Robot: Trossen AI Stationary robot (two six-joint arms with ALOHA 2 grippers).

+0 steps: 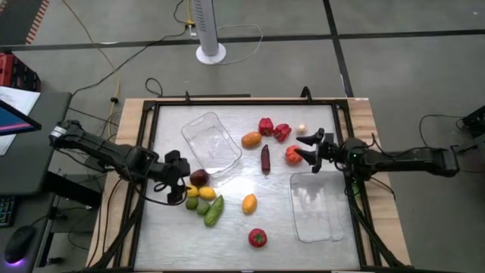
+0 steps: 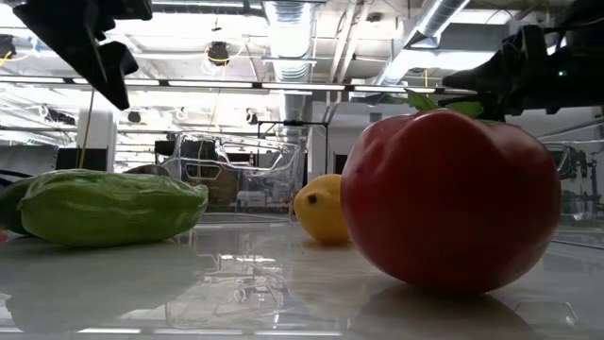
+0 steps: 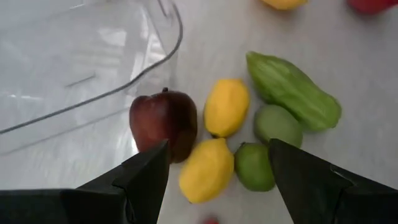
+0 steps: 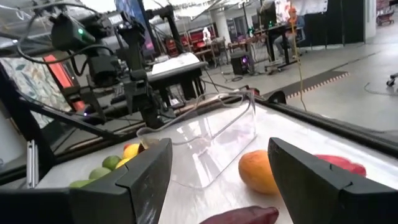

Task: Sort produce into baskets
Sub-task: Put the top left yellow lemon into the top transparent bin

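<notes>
My left gripper [image 1: 182,179] is open above the table's left part, by a cluster of produce. Between and ahead of its fingers in the left wrist view [image 3: 217,180] lie a dark red apple [image 3: 165,121], two lemons [image 3: 208,169], two limes [image 3: 254,165] and a green cucumber [image 3: 292,90]. One clear basket [image 1: 212,144] lies empty beside the cluster. My right gripper [image 1: 307,147] is open and empty, just right of a red-orange tomato [image 1: 293,155]. The second clear basket [image 1: 317,206] lies empty at the near right.
Two red peppers [image 1: 273,129], an orange piece [image 1: 251,139], a dark purple piece [image 1: 265,158] and a small pale piece [image 1: 301,129] lie at the far middle. A yellow-orange piece [image 1: 248,202] and a red tomato [image 1: 258,238] lie near the front. A black frame [image 1: 227,104] rims the table.
</notes>
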